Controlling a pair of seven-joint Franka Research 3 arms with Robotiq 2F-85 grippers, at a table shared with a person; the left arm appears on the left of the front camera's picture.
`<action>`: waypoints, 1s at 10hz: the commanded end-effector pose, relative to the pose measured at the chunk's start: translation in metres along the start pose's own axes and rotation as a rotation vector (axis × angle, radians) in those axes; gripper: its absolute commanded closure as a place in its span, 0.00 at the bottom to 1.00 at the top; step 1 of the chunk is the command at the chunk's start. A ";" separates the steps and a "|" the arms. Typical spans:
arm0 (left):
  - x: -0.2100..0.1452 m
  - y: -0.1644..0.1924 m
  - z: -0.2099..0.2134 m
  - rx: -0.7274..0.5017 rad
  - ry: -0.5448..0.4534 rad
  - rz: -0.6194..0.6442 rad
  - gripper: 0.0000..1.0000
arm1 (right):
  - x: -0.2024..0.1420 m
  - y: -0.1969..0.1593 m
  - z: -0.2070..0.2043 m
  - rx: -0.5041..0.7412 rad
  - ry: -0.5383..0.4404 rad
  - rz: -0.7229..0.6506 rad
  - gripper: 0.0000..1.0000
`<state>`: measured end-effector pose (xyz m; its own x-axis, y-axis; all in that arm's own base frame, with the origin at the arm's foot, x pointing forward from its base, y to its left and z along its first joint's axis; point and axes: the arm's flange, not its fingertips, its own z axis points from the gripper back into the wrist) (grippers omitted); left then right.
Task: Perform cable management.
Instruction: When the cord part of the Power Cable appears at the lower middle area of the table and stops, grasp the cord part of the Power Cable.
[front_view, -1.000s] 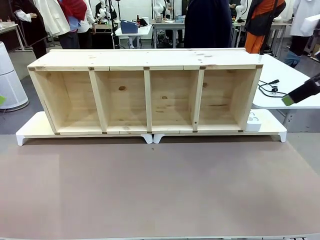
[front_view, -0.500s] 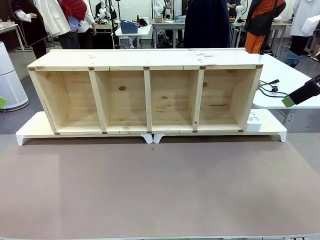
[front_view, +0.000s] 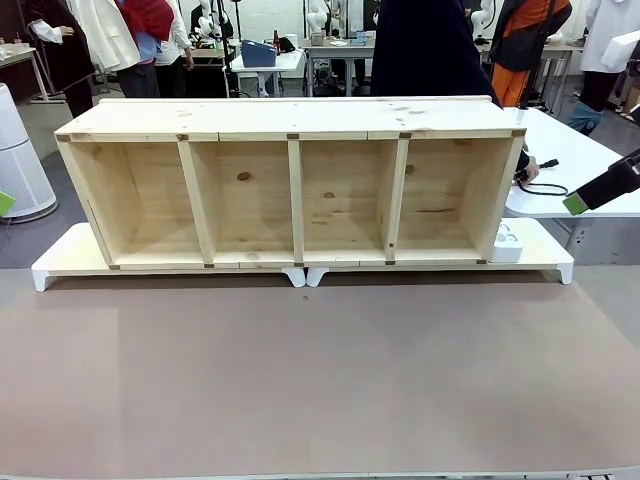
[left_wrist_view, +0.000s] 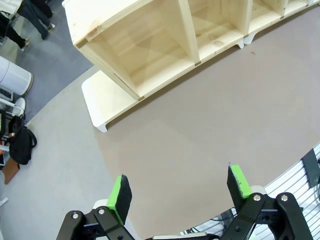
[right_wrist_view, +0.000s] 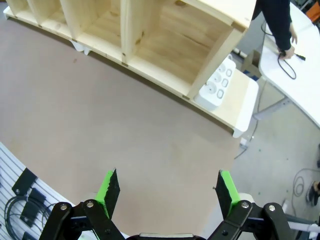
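Two grippers. Left gripper (left_wrist_view: 180, 186) and right gripper (right_wrist_view: 168, 186) hover over the brown bench (front_view: 320, 380), jaws apart, nothing held. At the far edge: one wooden shelf (front_view: 300, 120) with four open compartments, and one white power strip (front_view: 507, 243) at its right end. Beyond, one cable (front_view: 545, 187) lies looped on the white bench (front_view: 590, 150), near its left edge, with one person's hand (front_view: 527, 170) at its end.

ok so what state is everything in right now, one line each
shelf: upright, all four compartments empty
power strip: on the riser by the shelf's right end, visible sockets empty
cable: lying loose on the white table, person's hand on it
left gripper: open, holding nothing
right gripper: open, holding nothing
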<state>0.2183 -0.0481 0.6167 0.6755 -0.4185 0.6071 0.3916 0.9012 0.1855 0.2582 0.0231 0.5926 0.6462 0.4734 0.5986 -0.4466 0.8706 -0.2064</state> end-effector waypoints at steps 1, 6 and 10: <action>0.002 0.000 -0.001 0.001 -0.011 0.020 0.00 | 0.003 0.000 -0.003 -0.002 -0.007 -0.006 0.00; 0.002 0.000 -0.001 0.001 -0.011 0.020 0.00 | 0.003 0.000 -0.003 -0.002 -0.007 -0.006 0.00; 0.002 0.000 -0.001 0.001 -0.011 0.020 0.00 | 0.003 0.000 -0.003 -0.002 -0.007 -0.006 0.00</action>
<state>0.2182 -0.0481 0.6172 0.6750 -0.4182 0.6079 0.3913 0.9014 0.1856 0.2582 0.0231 0.5926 0.6462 0.4734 0.5986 -0.4465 0.8706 -0.2064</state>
